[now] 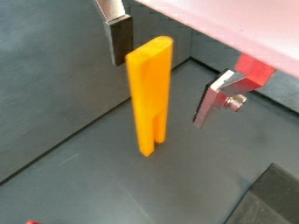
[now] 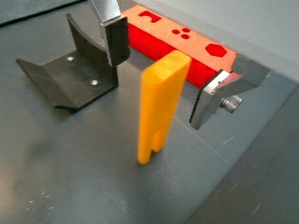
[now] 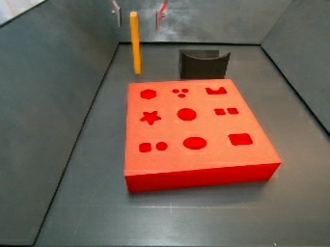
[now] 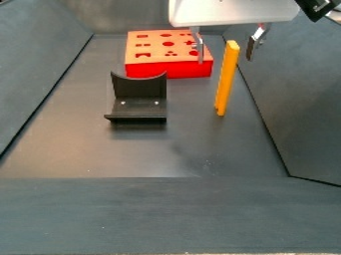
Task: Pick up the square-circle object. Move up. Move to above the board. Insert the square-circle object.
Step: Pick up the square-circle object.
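Wide-open gripper (image 2: pixel 162 66) astride the upright square-circle object (image 2: pixel 160 107), on bare floor just beside the board (image 2: pixel 176 40) edge.

Grey floor (image 3: pixel 77 145), board (image 3: pixel 194 135), fixture (image 3: pixel 203 64)

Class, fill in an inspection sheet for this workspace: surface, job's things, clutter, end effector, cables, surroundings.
Surface: dark grey floor, bare apart from the items below.
Job's things: square-circle object upright, prongs down; board flat, cut-outs unfilled.
Clutter: fixture beside the board.
End effector: gripper at the bar's top end, one finger either side; no contact.
Cables: nothing seen.
Surroundings: grey enclosure walls.
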Robot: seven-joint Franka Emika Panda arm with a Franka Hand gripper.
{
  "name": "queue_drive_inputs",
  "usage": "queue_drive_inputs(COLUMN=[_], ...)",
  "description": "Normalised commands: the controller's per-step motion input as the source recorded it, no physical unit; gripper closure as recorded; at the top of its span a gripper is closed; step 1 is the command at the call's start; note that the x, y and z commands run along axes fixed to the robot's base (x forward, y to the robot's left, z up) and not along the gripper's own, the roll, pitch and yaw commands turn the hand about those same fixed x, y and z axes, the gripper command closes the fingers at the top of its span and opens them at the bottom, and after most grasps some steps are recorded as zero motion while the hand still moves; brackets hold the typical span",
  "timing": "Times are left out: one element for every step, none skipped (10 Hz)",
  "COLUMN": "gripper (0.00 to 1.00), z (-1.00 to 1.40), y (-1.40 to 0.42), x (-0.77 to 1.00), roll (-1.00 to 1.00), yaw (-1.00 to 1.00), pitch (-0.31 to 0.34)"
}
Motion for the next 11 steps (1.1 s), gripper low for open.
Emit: queue_drive_inputs(gripper=[0.0,0.0,1.0,1.0,1.0,1.0,1.0,1.0,1.0,1.0,1.0], z=[0.0,0.0,0.0,0.0,0.0,0.0,0.0,0.0,0.0,0.0,0.0], y=[0.0,0.0,0.0,0.0,0.0,0.0,0.0,0.0,0.0,0.0,0.0], x=[0.0,0.0,0.0,0.0,0.0,0.0,0.0,0.0,0.0,0.0,0.0], roll=[0.0,0.0,0.0,0.0,0.0,0.0,0.0,0.0,0.0,0.0,0.0], yaw=[0.0,0.0,0.0,0.0,0.0,0.0,0.0,0.0,0.0,0.0,0.0], pitch=[-0.004,0.0,0.0,0.0,0.0,0.0,0.0,0.0,0.0,0.0,0.0])
